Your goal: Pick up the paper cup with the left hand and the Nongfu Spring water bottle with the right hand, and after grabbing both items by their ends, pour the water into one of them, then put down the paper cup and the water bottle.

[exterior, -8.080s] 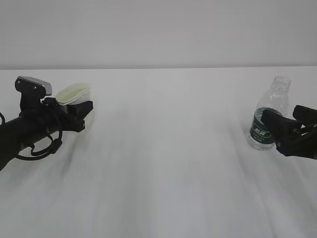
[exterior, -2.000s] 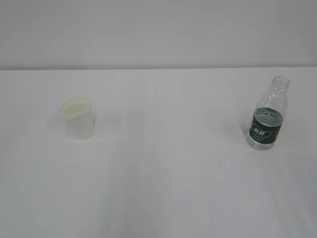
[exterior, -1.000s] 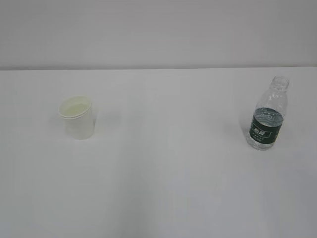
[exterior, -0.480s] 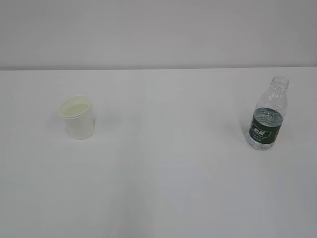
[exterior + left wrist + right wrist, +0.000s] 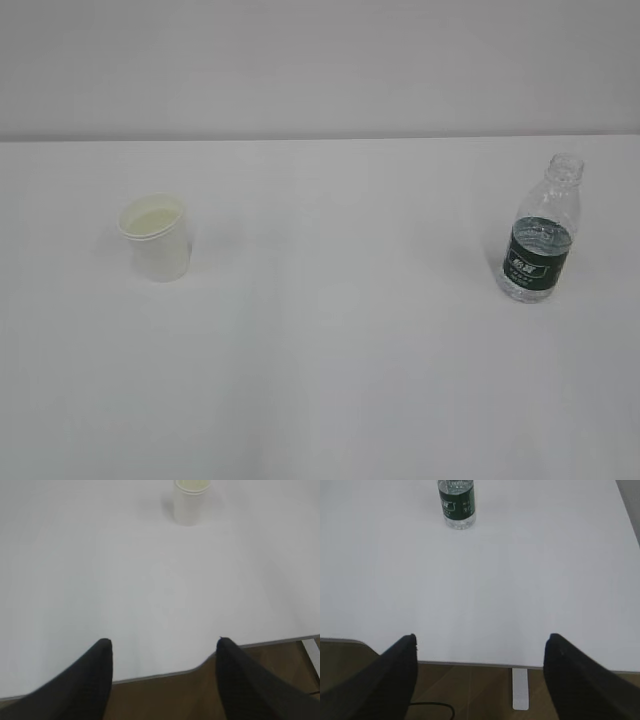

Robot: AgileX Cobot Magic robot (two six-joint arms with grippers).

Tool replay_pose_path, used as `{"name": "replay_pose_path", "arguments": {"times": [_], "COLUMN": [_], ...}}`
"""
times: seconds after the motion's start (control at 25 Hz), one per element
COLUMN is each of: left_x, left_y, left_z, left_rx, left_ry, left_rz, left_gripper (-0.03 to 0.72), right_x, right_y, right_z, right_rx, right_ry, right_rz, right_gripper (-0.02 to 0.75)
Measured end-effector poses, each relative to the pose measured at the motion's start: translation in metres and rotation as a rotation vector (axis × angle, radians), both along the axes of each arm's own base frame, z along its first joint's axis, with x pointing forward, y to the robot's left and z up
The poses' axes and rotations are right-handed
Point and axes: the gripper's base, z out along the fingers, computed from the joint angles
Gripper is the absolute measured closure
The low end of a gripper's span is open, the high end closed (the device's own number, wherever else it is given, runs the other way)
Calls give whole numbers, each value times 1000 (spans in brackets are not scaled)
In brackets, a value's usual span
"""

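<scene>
Standing upright and apart, cup point(image 5: 156, 236) and bottle point(image 5: 541, 238) look set down; both tools point(image 5: 160, 652) point(image 5: 479, 647) gape empty.

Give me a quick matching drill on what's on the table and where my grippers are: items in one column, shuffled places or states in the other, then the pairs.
Items:
1. paper cup
2. Nongfu Spring water bottle
3. left hand
4. right hand

Places or states:
A. open, pulled back at the table edge, facing the bottle
B. upright on the left of the exterior view
C. open, pulled back at the table edge, facing the cup
D. upright on the right, capless, green label

Pairs: 1-B, 2-D, 3-C, 4-A
</scene>
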Motion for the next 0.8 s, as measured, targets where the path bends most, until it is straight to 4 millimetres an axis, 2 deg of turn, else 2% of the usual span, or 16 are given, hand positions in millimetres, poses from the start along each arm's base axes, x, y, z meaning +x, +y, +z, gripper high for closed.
{"name": "replay_pose_path", "arguments": {"times": [0.16,0.8], "left_x": [2,11], "left_y": [1,3], "left_z": [0,-1], "left_rx": [11,30], "left_ry": [-16,-89], "left_rz": [9,30], "left_gripper": [226,224], "right_x": [3,14], "right_y": [0,0], "right_z": [-9,-12], "right_rx": [9,44], "right_ry": [35,-46], "right_rz": [-10,-29], "right_gripper": [149,149]}}
